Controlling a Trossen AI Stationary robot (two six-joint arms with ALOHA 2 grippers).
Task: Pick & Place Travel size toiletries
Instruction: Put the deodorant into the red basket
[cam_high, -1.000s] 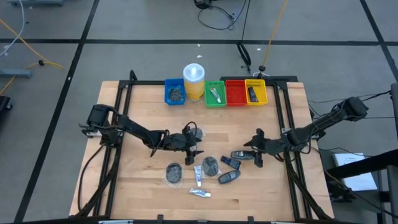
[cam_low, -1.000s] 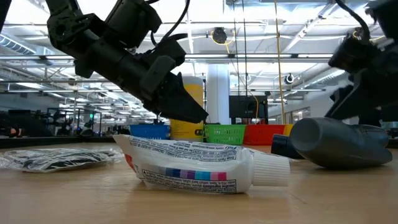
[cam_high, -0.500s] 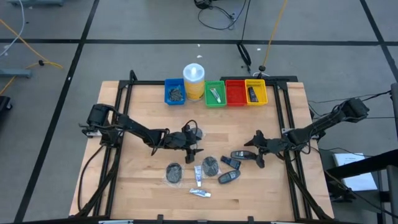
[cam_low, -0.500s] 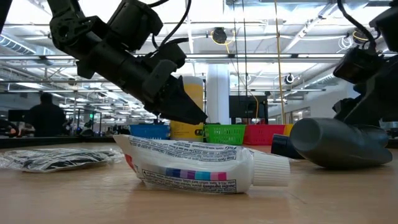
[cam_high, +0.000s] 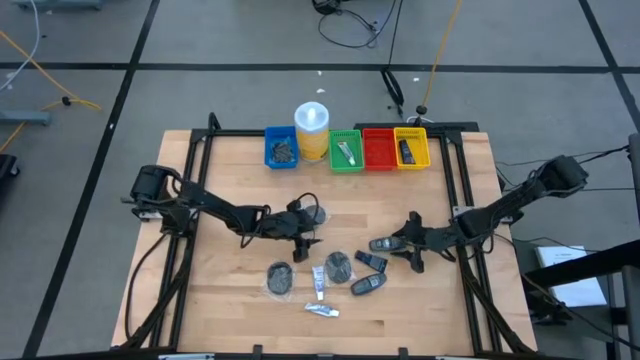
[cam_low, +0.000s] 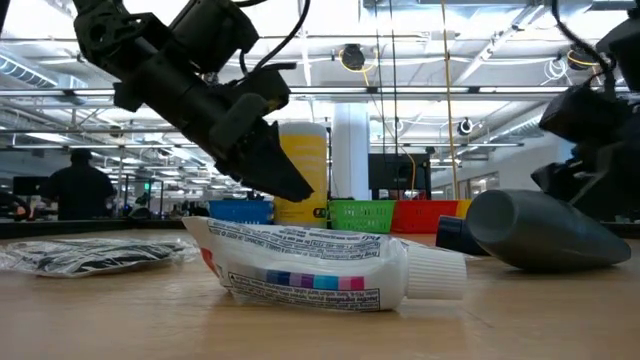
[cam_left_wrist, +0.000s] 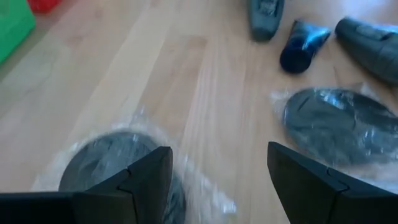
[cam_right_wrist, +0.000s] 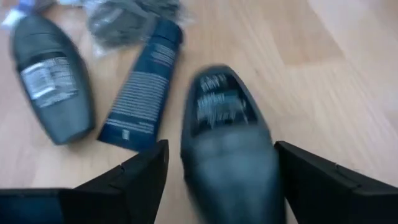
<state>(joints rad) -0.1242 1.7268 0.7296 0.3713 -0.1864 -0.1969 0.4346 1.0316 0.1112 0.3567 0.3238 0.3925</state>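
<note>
- Right tool (cam_right_wrist: 217, 180) is spread wide around the dark bottle (cam_right_wrist: 225, 134) on the bench (cam_high: 230, 180) — not clenched; closing off-centre could make it slip.
- Left tool (cam_left_wrist: 214, 177), released, hangs over a wrapped disc (cam_left_wrist: 112, 165).

Bare wood left open between row of bins (cam_high: 347, 149) at back edge and toiletries cluster (cam_high: 340, 272) near front. Passage among cluster blocked by wrapped discs (cam_high: 279, 277), dark bottles (cam_high: 368, 285), tubes (cam_high: 320, 309).
</note>
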